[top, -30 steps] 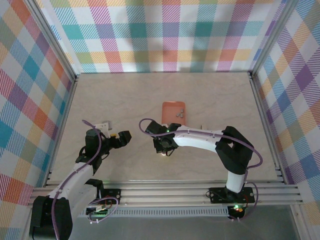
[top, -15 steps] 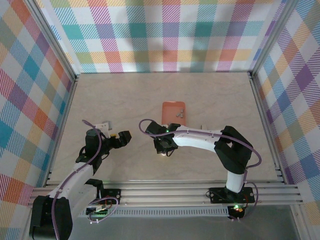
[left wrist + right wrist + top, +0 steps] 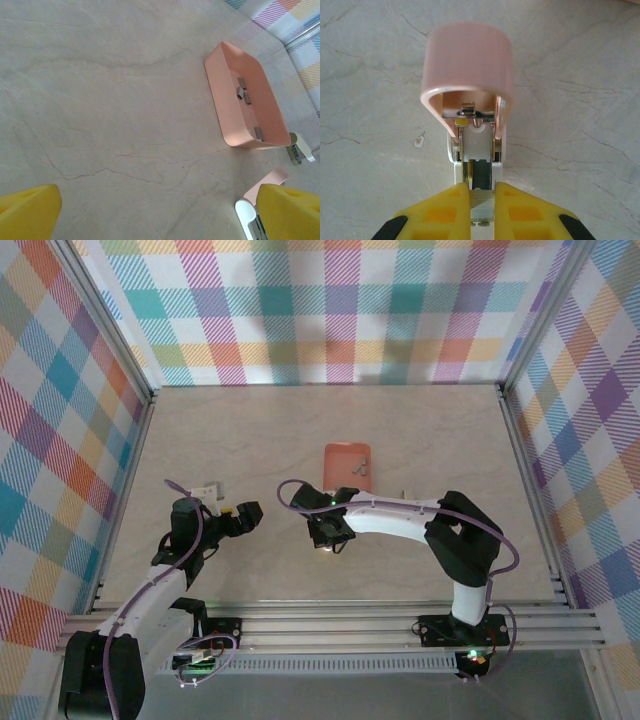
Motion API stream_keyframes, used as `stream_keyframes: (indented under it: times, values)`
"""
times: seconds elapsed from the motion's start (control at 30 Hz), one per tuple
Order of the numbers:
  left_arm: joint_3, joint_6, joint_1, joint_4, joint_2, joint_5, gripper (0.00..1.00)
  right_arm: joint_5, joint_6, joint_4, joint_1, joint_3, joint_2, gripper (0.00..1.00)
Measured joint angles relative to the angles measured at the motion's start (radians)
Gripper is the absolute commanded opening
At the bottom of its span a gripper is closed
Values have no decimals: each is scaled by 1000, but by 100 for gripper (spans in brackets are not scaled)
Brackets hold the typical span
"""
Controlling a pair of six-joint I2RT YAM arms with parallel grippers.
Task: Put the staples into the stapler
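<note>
- No legible text, label, brand, number or sign found in any view.
- Stapler (image 3: pixel 468 65): pink cover plain, nothing readable.
- Tray (image 3: pixel 218 100): nothing readable.

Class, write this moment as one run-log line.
right claw: shut on grey metal staple strip at open pale-pink mini stapler | left claw: open | salmon-orange plastic tray: spare strips inside

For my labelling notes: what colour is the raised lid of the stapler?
The stapler lid is pale pink; the right wrist view shows it best.
</note>
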Motion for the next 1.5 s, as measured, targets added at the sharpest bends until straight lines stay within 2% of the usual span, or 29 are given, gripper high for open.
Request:
stream_keyframes:
  times: [1.5]
  values:
    - [0, 0, 0, -1, 0, 0, 100, 0, 12, -27, 0, 52, 29, 13]
